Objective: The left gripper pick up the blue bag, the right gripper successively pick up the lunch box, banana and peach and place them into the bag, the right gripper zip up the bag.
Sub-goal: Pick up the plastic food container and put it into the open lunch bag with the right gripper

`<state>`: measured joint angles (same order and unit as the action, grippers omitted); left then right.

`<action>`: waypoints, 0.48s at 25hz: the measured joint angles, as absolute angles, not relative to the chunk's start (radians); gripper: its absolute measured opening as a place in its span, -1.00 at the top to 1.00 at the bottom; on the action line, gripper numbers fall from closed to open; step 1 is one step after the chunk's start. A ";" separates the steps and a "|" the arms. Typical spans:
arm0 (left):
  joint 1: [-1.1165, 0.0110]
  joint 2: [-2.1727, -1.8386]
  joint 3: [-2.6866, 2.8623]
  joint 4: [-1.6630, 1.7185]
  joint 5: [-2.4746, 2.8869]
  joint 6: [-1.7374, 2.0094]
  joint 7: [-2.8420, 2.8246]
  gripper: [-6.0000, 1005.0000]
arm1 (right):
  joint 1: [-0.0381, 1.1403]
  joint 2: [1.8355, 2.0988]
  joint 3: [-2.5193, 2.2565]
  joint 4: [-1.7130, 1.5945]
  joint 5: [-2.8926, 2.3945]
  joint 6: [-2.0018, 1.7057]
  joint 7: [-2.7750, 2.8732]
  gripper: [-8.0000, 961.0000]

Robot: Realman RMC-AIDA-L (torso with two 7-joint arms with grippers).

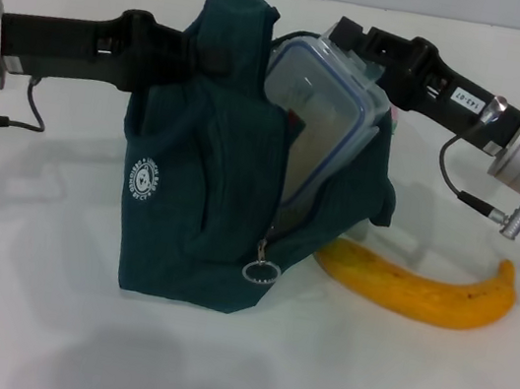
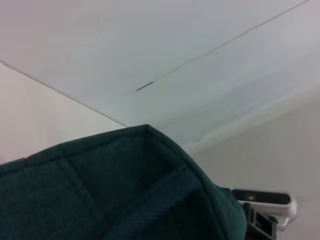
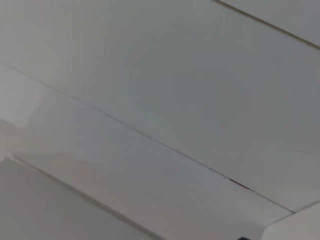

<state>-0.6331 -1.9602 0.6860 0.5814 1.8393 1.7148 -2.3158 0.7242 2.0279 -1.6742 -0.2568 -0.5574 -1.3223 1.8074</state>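
The blue bag (image 1: 197, 214) stands on the white table, its top pulled up by my left gripper (image 1: 203, 48), which is shut on the fabric near the handles. The teal fabric (image 2: 125, 195) also fills the lower part of the left wrist view. My right gripper (image 1: 351, 38) is opening at the upper edge of the lunch box (image 1: 318, 114). The clear box with its blue-rimmed lid is tilted, its lower half inside the bag's open mouth. The banana (image 1: 424, 287) lies on the table just right of the bag. The peach is hidden. A ring zipper pull (image 1: 261, 272) hangs at the bag's front.
The white table (image 1: 20, 314) stretches in front of and beside the bag. A cable and plug (image 1: 511, 219) hang under the right wrist, above the banana. The right wrist view holds only pale flat surfaces.
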 joint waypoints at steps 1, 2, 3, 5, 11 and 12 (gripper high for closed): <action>-0.631 -1.960 0.686 0.581 1.839 1.711 -2.314 0.92 | 0.723 2.028 -1.674 -0.265 -0.557 -1.322 1.802 0.66; -0.628 -1.959 0.686 0.581 1.839 1.708 -2.313 0.92 | 0.721 2.028 -1.674 -0.274 -0.558 -1.321 1.793 0.65; -0.625 -1.958 0.686 0.581 1.839 1.707 -2.312 0.92 | 0.720 2.028 -1.674 -0.281 -0.558 -1.321 1.785 0.64; -0.621 -1.958 0.686 0.581 1.839 1.706 -2.310 0.92 | 0.719 2.028 -1.674 -0.287 -0.559 -1.320 1.770 0.62; -0.611 -1.955 0.686 0.582 1.839 1.706 -2.307 0.92 | 0.705 2.028 -1.666 -0.297 -0.557 -1.329 1.744 0.48; -0.610 -1.954 0.685 0.583 1.839 1.706 -2.307 0.92 | 0.701 2.028 -1.663 -0.300 -0.556 -1.329 1.738 0.43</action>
<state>-0.6096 -1.9544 0.6855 0.5827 1.8394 1.7057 -2.3071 0.7010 2.0278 -1.6633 -0.3000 -0.5559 -1.3294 1.7382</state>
